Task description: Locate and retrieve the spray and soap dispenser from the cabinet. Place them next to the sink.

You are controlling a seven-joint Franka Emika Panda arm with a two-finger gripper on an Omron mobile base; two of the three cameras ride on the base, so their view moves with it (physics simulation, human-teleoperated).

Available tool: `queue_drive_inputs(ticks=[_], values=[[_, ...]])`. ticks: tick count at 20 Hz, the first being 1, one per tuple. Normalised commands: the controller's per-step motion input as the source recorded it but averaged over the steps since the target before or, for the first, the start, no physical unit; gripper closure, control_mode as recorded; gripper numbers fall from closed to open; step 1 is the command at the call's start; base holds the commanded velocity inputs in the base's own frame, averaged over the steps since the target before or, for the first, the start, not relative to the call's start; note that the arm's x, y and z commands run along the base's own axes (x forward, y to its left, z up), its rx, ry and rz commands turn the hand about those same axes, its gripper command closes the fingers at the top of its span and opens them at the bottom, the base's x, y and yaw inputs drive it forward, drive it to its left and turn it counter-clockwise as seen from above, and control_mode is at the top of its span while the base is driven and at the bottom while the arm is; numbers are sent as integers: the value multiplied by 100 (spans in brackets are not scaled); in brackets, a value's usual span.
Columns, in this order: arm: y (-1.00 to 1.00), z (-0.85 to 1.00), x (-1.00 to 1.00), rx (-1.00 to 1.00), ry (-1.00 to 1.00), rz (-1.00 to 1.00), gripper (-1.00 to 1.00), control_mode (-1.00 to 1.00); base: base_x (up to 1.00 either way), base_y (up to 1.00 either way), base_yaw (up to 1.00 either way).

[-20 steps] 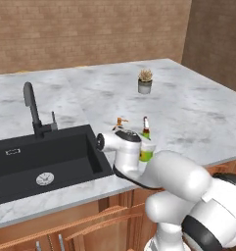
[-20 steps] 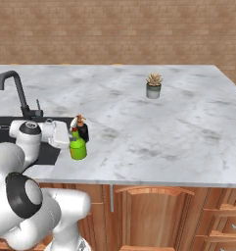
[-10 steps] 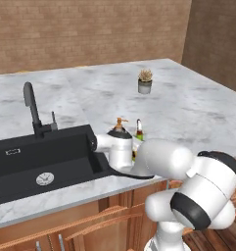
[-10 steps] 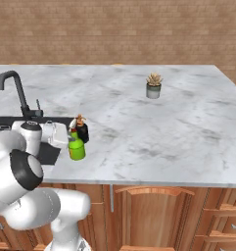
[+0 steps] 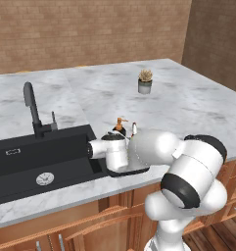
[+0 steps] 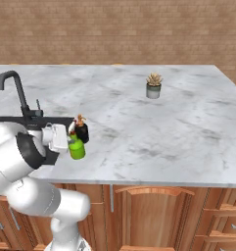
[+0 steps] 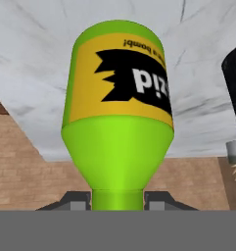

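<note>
My gripper point(image 7: 117, 200) is shut on the neck of the spray point(image 7: 117, 108), a bright green bottle with a yellow-black label. In the right base view the spray point(image 6: 77, 148) is upright at the marble counter's front, just right of the sink point(image 6: 41, 120). I cannot tell whether its base touches the marble. The soap dispenser point(image 6: 82, 132), black with a bronze pump, stands right behind it, apart from my fingers. From the left base view, the pump of the soap dispenser point(image 5: 120, 125) and the spray's white head point(image 5: 134, 129) peek over my hand. The cabinet is in view below the counter.
A tall black faucet point(image 5: 31, 105) rises behind the black basin point(image 5: 21, 164). A small potted plant point(image 6: 153, 87) stands far back on the counter. The counter's front edge point(image 6: 139, 185) runs close below the bottles, with wooden drawers under it.
My hand has barely shifted, a touch toward the sink, with the spray still in it. The arm's elbow has swung up and over. The soap dispenser has not moved.
</note>
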Motion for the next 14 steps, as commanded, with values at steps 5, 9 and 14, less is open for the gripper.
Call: queue_drive_inputs(ticks=[5,9,14], values=[[4,-22,23,4,-6,-3,100,-100,0,0,0],[9,-21,25,5,-6,-4,100,-100,0,0,0],[10,-22,20,3,-5,-3,100,-100,0,0,0]])
